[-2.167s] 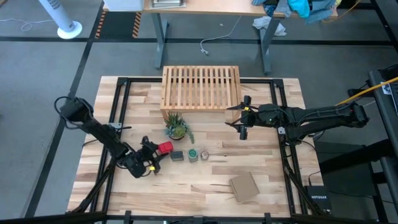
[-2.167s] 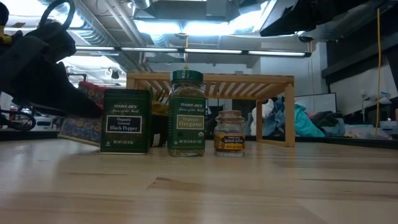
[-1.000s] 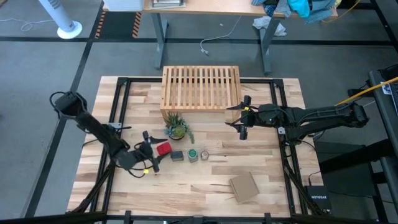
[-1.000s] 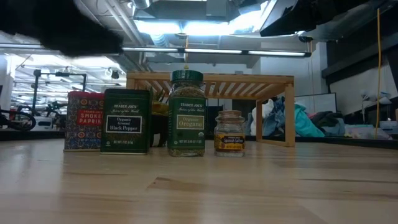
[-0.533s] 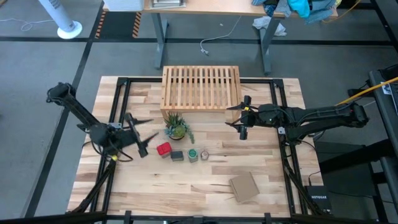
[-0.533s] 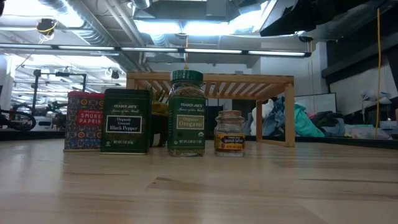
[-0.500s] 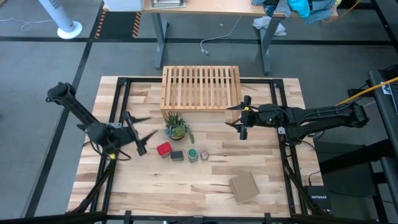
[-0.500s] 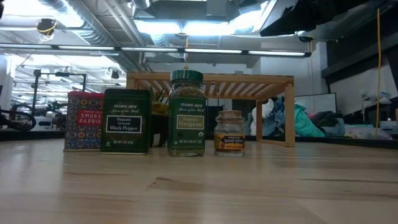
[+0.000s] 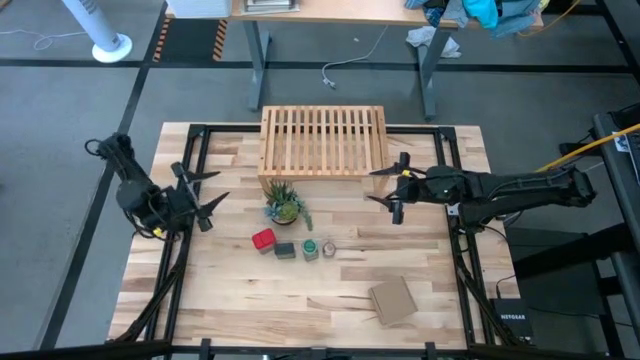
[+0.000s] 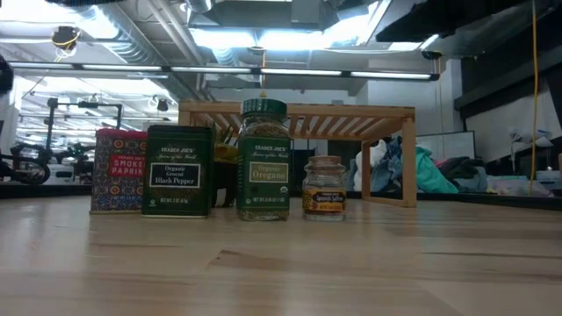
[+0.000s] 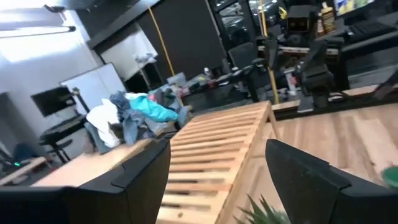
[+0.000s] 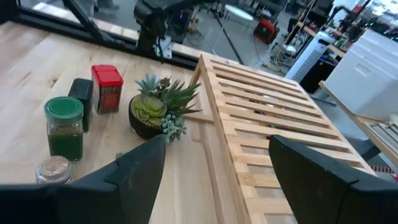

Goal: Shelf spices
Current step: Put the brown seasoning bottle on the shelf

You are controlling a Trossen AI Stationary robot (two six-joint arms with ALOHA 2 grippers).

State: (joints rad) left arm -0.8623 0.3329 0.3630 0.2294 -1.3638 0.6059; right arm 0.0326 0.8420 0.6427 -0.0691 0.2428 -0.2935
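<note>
I find the four spices in a row just in front of the low light-wood slatted shelf [image 9: 323, 140]: red tin [image 9: 263, 239], dark tin [image 9: 285, 250], green-capped jar [image 9: 310, 247], small clear brownish jar [image 9: 328, 248]. Left gripper [image 9: 203, 198] hovers empty with jaws spread, left of the shelf; right gripper [image 9: 392, 192], jaws wide and empty, sits by the shelf's right leg. I should approach one container from above, centre the jaws, and avoid the small potted green plant [image 9: 284, 207]
</note>
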